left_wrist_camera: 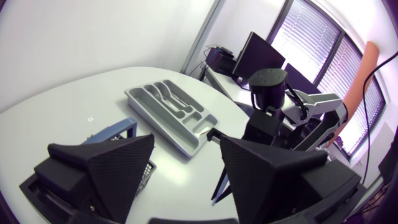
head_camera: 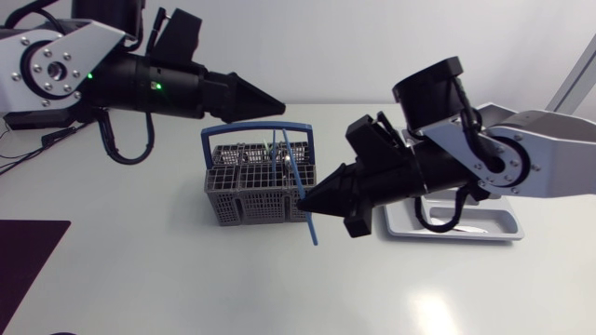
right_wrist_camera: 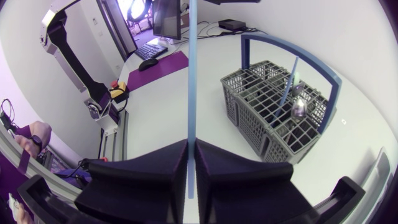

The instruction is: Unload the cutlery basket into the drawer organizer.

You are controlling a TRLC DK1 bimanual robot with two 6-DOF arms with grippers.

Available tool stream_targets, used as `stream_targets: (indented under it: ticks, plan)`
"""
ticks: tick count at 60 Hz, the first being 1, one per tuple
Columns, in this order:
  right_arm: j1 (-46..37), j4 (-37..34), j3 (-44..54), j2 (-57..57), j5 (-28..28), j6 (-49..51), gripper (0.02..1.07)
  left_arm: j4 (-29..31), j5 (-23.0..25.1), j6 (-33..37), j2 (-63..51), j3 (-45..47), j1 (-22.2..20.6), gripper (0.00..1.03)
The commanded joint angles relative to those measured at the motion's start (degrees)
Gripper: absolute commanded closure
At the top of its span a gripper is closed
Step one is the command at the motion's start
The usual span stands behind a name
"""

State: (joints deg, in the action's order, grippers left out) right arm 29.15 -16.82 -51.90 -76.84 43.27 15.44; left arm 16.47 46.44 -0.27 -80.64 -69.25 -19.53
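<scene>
I am holding a thin blue-handled piece of cutlery [right_wrist_camera: 191,74] in my right jaws. Both fingers are pressing against its handle from two sides, and the long handle is slanting across their tips. From above, the piece [head_camera: 314,228] is hanging tilted just beside the cutlery basket [head_camera: 244,186], on the side facing the drawer organizer [head_camera: 498,226]. I cannot tell whether its lower end is touching the table [head_camera: 186,288].

The basket is sitting upright near the middle of the table, a grey grid with a blue hoop handle [head_camera: 253,130] arching over it. Another blue-handled piece [right_wrist_camera: 290,81] is leaning inside one of its compartments, with something shiny [right_wrist_camera: 299,107] lying next to it.

The organizer, a pale grey tray with moulded slots [left_wrist_camera: 168,112], is lying flat on the table, partly under my right arm [head_camera: 466,158] and well apart from the basket.

My left arm [head_camera: 140,84] is hovering high up, to the left of the basket. Its jaws are standing wide apart and gripping nothing, with a corner of the basket [left_wrist_camera: 121,129] showing just beside one finger.

A dark mat [head_camera: 28,256] is lying at the table's edge on my left.
</scene>
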Motion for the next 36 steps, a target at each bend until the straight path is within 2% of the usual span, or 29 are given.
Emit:
stream_targets:
  ticks: [1,12,23,29,36]
  plan:
    - [-2.9,-1.5,2.5,3.3,-0.2,1.2,1.01,0.0,0.4,-1.7,2.1,-2.8,2.4,0.07]
    - [-10.7,-5.3,3.9,7.4,-0.2,2.9,1.01,-1.2,-0.5,-0.2,4.4,-1.4,6.7,0.07]
    - [-20.3,-7.2,3.3,7.5,-0.6,3.2,1.01,-3.8,-4.1,4.8,5.7,4.5,7.2,0.07]
    - [-24.2,-7.7,2.1,5.0,-3.4,2.7,1.01,-3.8,-5.2,9.2,5.5,7.5,6.9,0.07]
    - [-26.7,-7.1,0.3,0.2,-9.4,0.3,1.01,-3.6,-8.4,13.9,5.2,10.2,5.3,0.07]
